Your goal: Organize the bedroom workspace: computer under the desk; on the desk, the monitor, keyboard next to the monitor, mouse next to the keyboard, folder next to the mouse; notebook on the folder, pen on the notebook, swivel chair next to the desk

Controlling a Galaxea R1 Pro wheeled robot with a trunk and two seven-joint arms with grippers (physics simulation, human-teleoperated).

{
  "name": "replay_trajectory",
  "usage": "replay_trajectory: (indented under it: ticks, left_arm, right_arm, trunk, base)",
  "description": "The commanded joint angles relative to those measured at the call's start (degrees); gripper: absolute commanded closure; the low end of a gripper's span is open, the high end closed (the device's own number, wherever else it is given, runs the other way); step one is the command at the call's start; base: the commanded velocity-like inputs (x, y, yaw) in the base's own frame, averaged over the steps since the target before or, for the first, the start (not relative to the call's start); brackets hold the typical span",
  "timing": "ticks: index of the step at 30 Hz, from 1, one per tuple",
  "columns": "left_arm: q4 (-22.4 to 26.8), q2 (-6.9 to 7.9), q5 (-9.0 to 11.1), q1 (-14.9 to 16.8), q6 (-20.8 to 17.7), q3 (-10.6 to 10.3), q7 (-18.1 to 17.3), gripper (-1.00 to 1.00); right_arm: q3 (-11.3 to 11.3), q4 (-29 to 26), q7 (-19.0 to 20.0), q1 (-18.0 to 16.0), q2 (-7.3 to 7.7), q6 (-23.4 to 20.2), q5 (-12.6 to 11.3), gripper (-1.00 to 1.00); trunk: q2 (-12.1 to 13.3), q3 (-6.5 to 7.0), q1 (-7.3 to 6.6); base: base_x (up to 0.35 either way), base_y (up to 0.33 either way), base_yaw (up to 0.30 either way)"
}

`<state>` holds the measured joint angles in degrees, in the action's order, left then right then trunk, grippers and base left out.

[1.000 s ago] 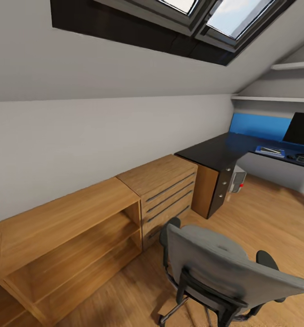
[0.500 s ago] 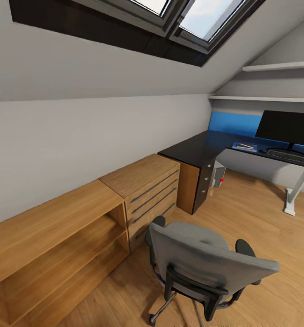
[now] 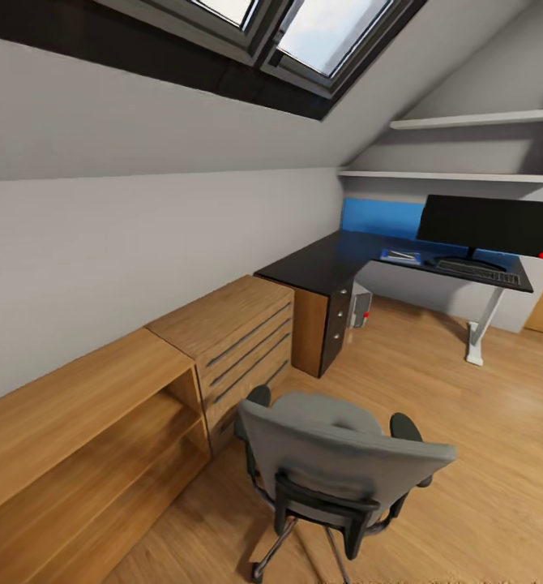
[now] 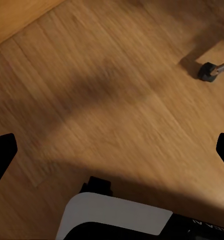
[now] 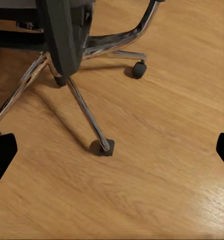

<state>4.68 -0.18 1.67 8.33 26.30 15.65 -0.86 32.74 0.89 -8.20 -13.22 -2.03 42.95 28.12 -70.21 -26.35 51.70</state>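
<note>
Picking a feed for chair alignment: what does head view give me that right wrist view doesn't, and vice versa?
Head view adds: the desk with the monitor, keyboard and blue folder on it, the computer beneath it, and the wooden drawer chest.
Right wrist view adds: a close look at the chrome star base and a castor.
Both: the swivel chair and the wood floor.

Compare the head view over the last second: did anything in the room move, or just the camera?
Just the camera: it swung right, bringing more of the desk, the monitor and the white desk leg into frame. The swivel chair and wooden drawer chest keep their places; nothing grasped or released.
</note>
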Motion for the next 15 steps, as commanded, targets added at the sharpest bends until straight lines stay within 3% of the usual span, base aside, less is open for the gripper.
replay_trajectory:
  ticks: [1,9,15]
  left_arm:
    - [-0.03,0.00,0.17,0.02,0.15,0.08,-0.10,-1.00]
    - [-0.03,0.00,0.17,0.02,0.14,0.03,-0.10,-1.00]
    - [-1.22,-1.65,0.12,1.98,0.46,1.76,0.15,-1.00]
  right_arm:
    - [0.22,0.09,-0.50,-0.06,0.00,0.09,0.62,-1.00]
    - [0.14,0.11,-0.19,-0.06,1.36,-0.32,0.69,-1.00]
    - [0.41,0.16,-0.31,-0.09,-0.02,0.66,0.17,-1.00]
  trunk:
    - [-0.03,-0.06,0.00]
    - [-0.03,-0.06,0.00]
    - [-0.03,-0.06,0.00]
  base:
    - [0.000,0.213,-0.092]
    - [0.000,0.254,-0.024]
    - [0.000,0.000,0.000]
